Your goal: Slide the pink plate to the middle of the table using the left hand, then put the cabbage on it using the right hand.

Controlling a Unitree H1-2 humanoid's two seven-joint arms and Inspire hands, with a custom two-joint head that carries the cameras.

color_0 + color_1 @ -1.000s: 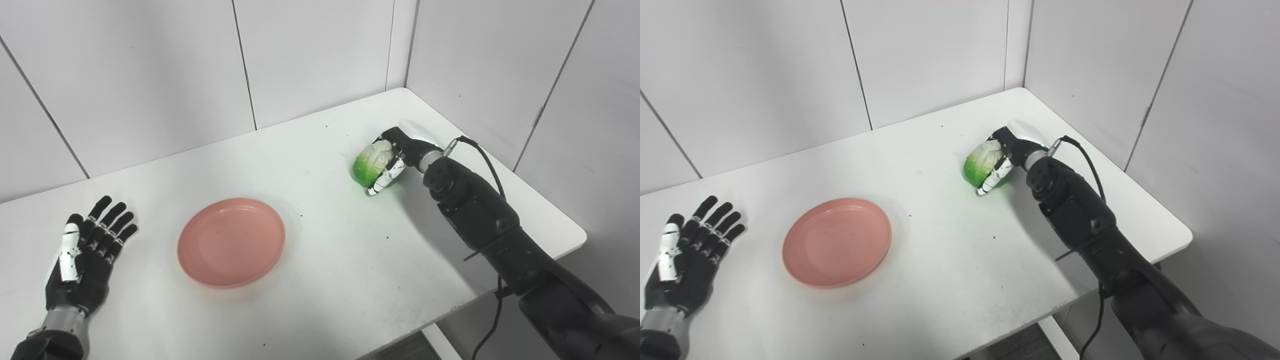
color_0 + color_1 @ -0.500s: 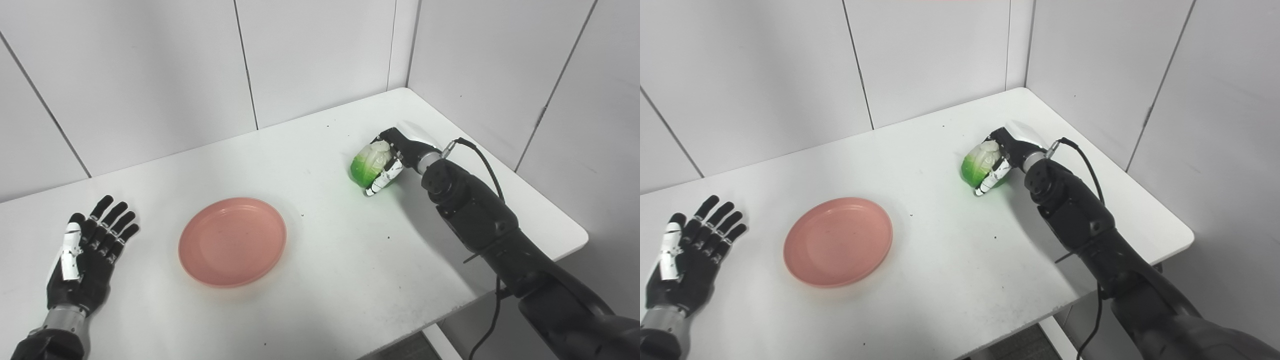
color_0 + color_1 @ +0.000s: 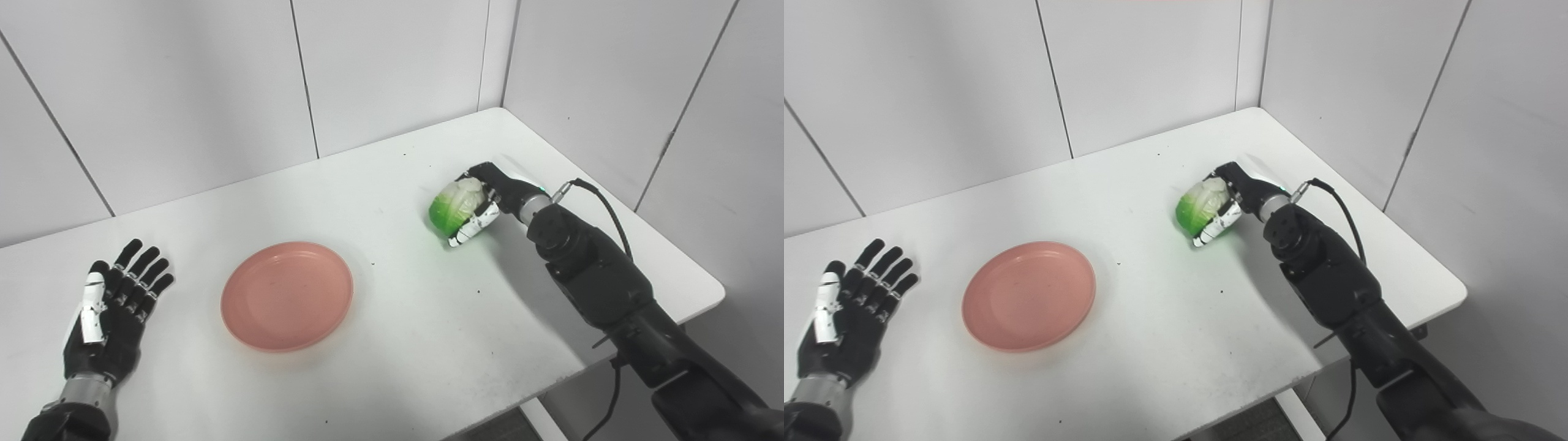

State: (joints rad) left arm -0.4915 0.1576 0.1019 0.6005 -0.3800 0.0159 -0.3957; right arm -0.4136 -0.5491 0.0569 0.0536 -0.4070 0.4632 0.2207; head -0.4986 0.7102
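- pink plate (image 3: 286, 296) sits flat around the middle of the desk (image 3: 392, 318), a bit toward the left and front edge; nothing on it.
- sliding step looks done, judging by where the plate lies now.
- left robot hand (image 3: 110, 312) lies on the desk to the left of the plate, palm up, fingers spread, holding nothing, well apart from the plate.
- cabbage (image 3: 452, 206) is toward the right end of the desk, well apart from the plate, nearer the back right corner than the front edge.
- right robot hand (image 3: 484, 202) is wrapped around the cabbage from its right side, fingers over the top, thumb under the front; looks clamped on it.
- can't tell if the cabbage is just off the desk or resting on it; a green tint shows on the desk right under it.
- right arm comes in from the front right corner, a cable (image 3: 603, 202) looping off the wrist.
- left to do: carry the cabbage left toward the desk middle, set it on the plate, let go.
- judgement: roughly halfway, grasp made, placing not yet done.
- risk: the rounded cabbage could roll off the shallow plate on release.
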